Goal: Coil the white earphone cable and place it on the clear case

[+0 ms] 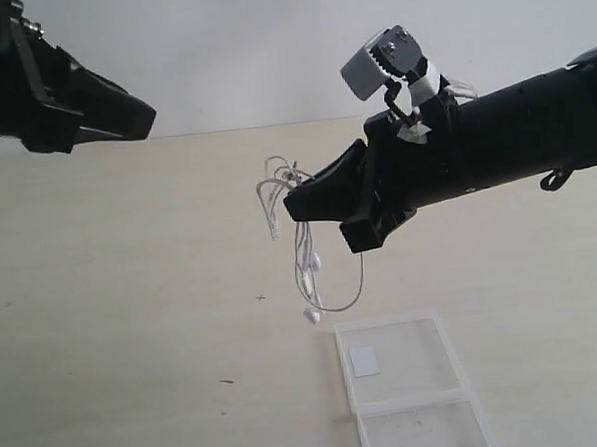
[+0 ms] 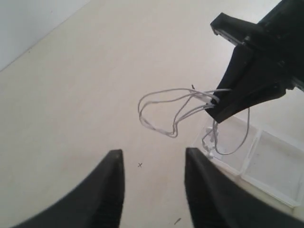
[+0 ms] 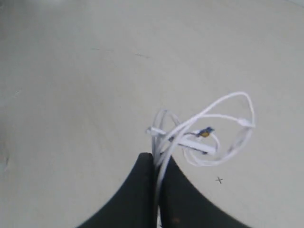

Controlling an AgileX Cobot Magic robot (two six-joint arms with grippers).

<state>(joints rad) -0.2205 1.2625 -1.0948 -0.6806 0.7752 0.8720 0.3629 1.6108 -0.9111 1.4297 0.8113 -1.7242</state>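
Note:
My right gripper point(image 1: 296, 206) is shut on the white earphone cable point(image 1: 277, 200) and holds it in the air above the table. Loops stick out past the fingertips point(image 3: 158, 159), and the earbuds point(image 1: 311, 315) dangle below on loose strands. In the right wrist view the cable point(image 3: 209, 135) bunches just beyond the jaws, with its inline remote point(image 3: 197, 146) among the loops. The clear case point(image 1: 407, 388) lies open and flat on the table, below and right of the hanging cable, with a white sticker point(image 1: 364, 360) in its far half. My left gripper point(image 2: 152, 159) is open and holds nothing, high at the upper left.
The beige table point(image 1: 133, 312) runs wide to the left of the case. A small cross mark point(image 1: 260, 298) and a short dark mark point(image 1: 227, 381) sit on it. A pale wall point(image 1: 269, 45) stands behind the table's far edge.

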